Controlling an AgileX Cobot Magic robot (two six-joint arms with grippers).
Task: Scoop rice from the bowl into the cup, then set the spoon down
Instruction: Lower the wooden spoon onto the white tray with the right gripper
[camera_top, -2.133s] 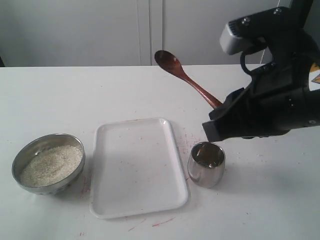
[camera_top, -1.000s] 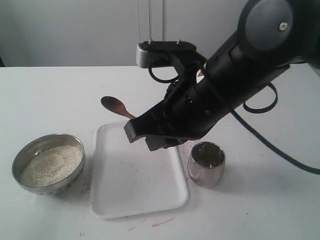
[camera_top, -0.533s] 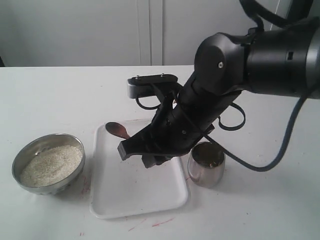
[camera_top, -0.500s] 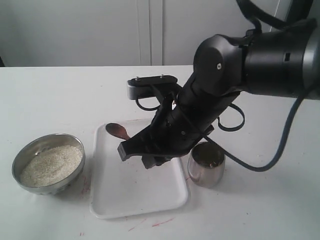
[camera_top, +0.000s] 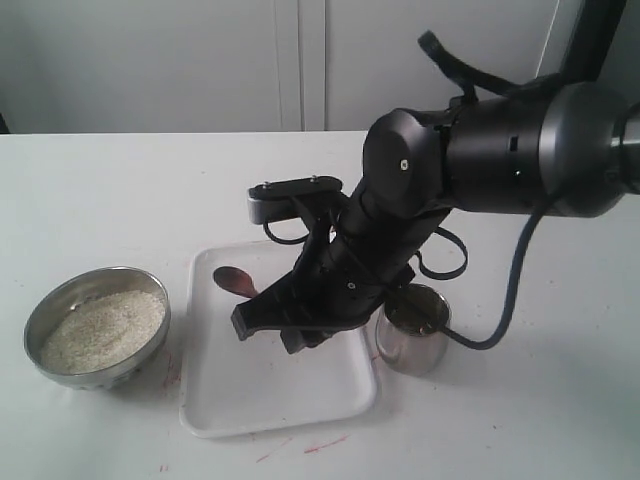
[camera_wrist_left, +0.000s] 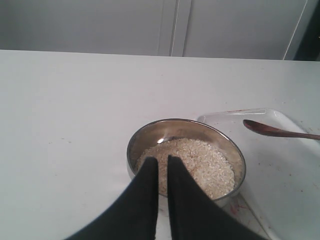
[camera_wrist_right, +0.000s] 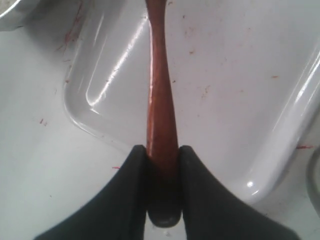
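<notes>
Spoon (camera_top: 232, 279) has come down from high over the far table to low over the white tray (camera_top: 270, 400), between bowl (camera_top: 60, 298) and cup (camera_top: 412, 345), so set-down looks imminent. Right gripper (camera_wrist_right: 162, 150) stays clamped on its handle end. Its reddish-brown wood shows no rice (camera_top: 100, 330). Left gripper (camera_wrist_left: 162, 162) hangs near the bowl, nearly closed, empty.

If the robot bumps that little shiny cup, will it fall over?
Maybe. The cup stands upright and is small, so it's probably light, and a bump could tip it. Its sides are round, so once on its side it would likely roll. The table looks smooth, so a gentle push might just slide it.
</notes>
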